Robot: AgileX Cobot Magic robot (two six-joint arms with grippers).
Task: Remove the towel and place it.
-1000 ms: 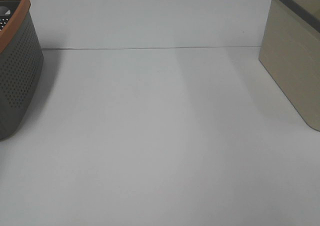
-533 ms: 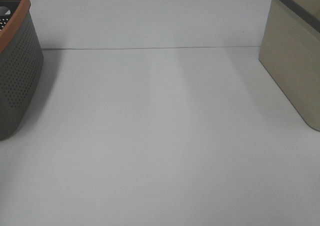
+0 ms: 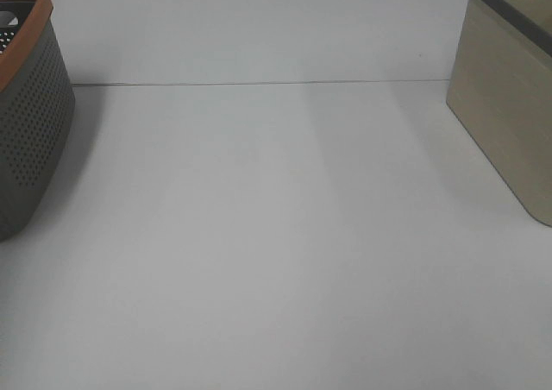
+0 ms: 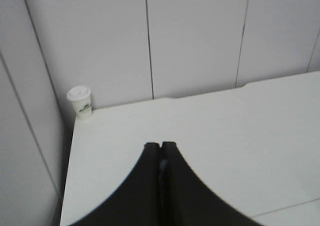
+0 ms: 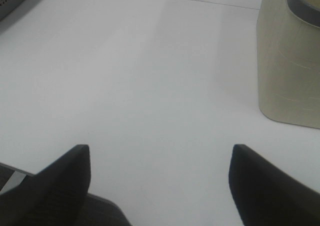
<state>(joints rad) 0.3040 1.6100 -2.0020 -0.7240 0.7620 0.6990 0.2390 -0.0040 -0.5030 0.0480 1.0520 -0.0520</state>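
Note:
The towel is not in view in any frame. Neither gripper shows in the exterior high view. In the left wrist view my left gripper (image 4: 160, 145) is shut with its two black fingers pressed together and nothing between them, pointing over a white table toward a panelled wall. In the right wrist view my right gripper (image 5: 160, 153) is open and empty, its two black fingers (image 5: 75, 161) spread wide above the white table.
A grey perforated basket with an orange rim (image 3: 30, 122) stands at the left edge of the white table (image 3: 276, 235). A beige bin with a dark rim (image 3: 509, 105) stands at the right, also in the right wrist view (image 5: 290, 61). A white paper cup (image 4: 80, 102) stands at a table corner.

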